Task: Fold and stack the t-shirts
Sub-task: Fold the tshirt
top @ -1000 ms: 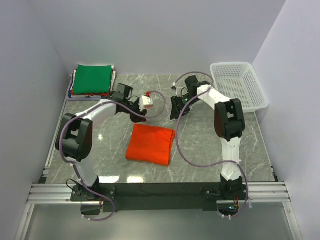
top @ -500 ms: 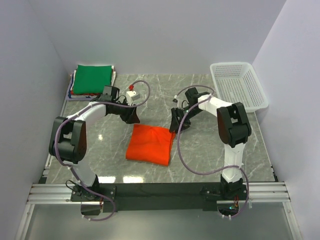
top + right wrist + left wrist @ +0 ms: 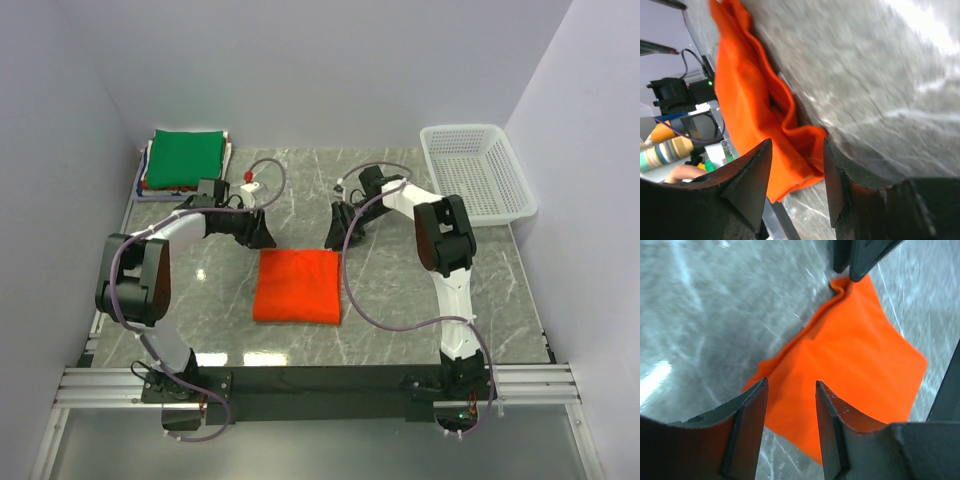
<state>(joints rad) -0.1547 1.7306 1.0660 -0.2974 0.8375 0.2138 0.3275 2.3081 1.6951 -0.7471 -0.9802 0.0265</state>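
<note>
Status: orange tee point(image 3: 298, 288) looks fully folded, lying flat at centre of table point(image 3: 420, 290), near side of both my pincers. It's not yet on the stack point(image 3: 180, 187) at far-L corner (green tee point(image 3: 185, 157) on top), so I judge carry + place remain. Tee is a near-square pad, edges approx. parallel to table edges, slightly longer L–R; neck end not visible, so can't say which way it points. L pincer point(image 3: 791, 385) is part-open and empty over far-L corner; R pincer point(image 3: 796, 142) also has jaws apart at far-R corner, cloth showing in gap, no clamp seen.

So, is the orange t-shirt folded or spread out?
Folded: the orange t-shirt lies as a compact rectangle on the table, doubled layers showing at its edge.
</note>
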